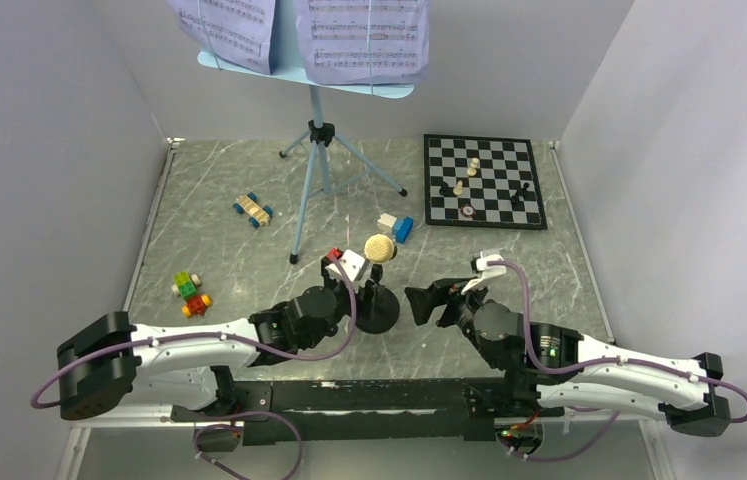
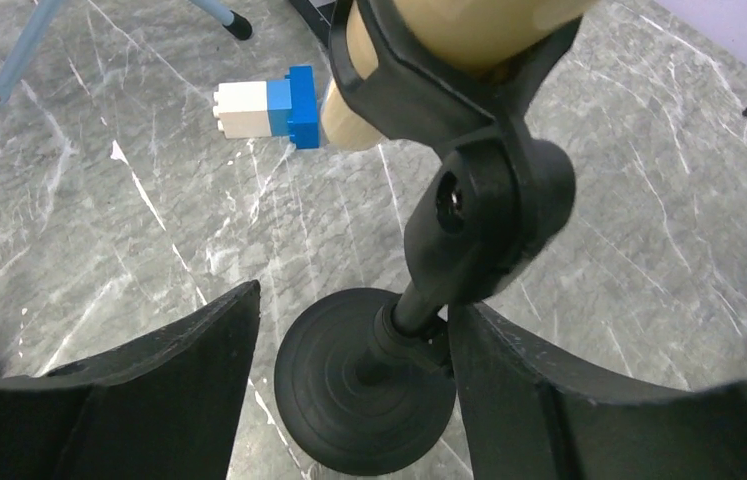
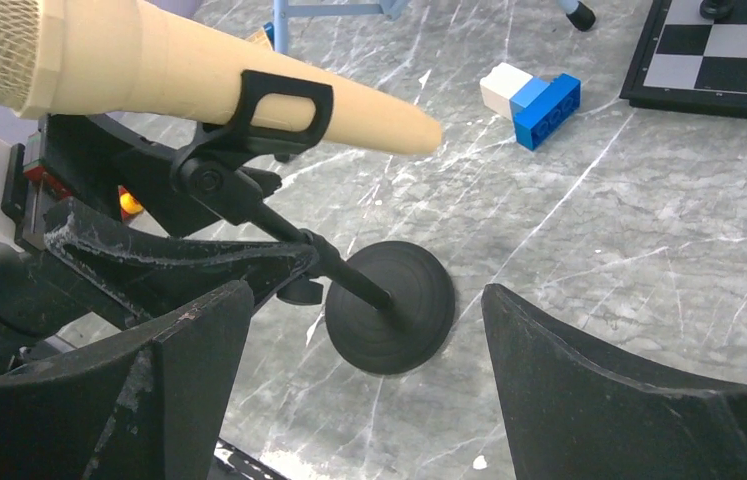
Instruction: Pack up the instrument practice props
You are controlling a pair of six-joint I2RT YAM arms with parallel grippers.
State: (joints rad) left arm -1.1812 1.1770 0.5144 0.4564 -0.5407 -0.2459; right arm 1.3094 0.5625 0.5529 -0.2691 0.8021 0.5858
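Nothing looks packed yet: left pincer [image 2: 349,335] wide astride the mic stand [image 2: 344,415], right pincer [image 3: 364,300] wide nearby, empty.

The left gripper [image 2: 354,300] straddles the mic stand [image 2: 489,215] with its fingers [image 2: 164,395] spread. The stem sits close against one finger, leaving a gap [image 2: 149,230] up to the other. The microphone [image 2: 469,30] overhangs this gap from above. The right gripper [image 3: 367,295], fingers parted, faces the stand's round base across bare bench; a left-arm finger closes off the base's far side. A blue-and-white block [image 1: 396,227] lies beyond the microphone's tail. Further back, the music stand [image 1: 321,133] spreads its tripod legs on the left and the chessboard [image 1: 484,180] fills the right corner, with a bare lane between them.
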